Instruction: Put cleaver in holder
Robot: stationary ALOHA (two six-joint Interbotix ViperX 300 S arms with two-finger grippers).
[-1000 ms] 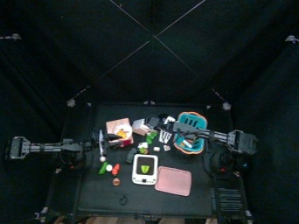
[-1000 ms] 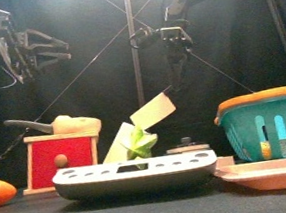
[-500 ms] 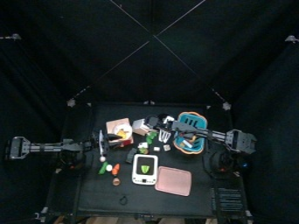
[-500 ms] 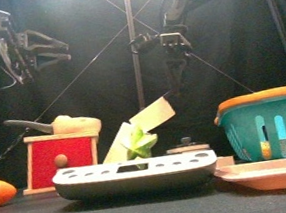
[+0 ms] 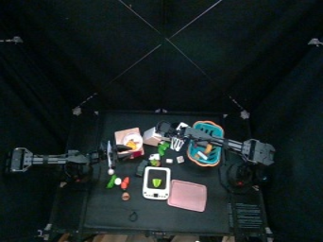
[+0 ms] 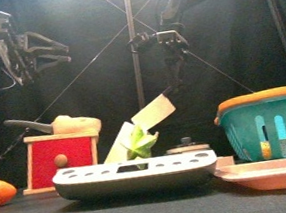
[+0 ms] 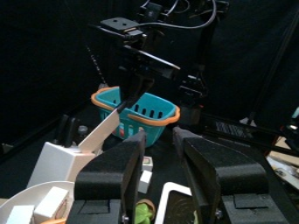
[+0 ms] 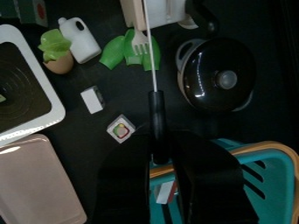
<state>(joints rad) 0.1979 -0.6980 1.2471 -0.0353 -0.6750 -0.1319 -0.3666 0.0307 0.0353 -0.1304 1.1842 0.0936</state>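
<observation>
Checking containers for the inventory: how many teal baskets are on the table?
1. The teal basket with an orange rim stands at the table's right side, behind the pink tray; the top view shows it near the right arm. Clutter could hide others.

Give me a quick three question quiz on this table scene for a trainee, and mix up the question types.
1. True or false: the left gripper is open and empty.
2. The slatted basket is: A red, B teal, C white.
3. Which gripper holds the cleaver, and by what part?
Key: 1 true. 2 B. 3 the right gripper, by the black handle.
</observation>
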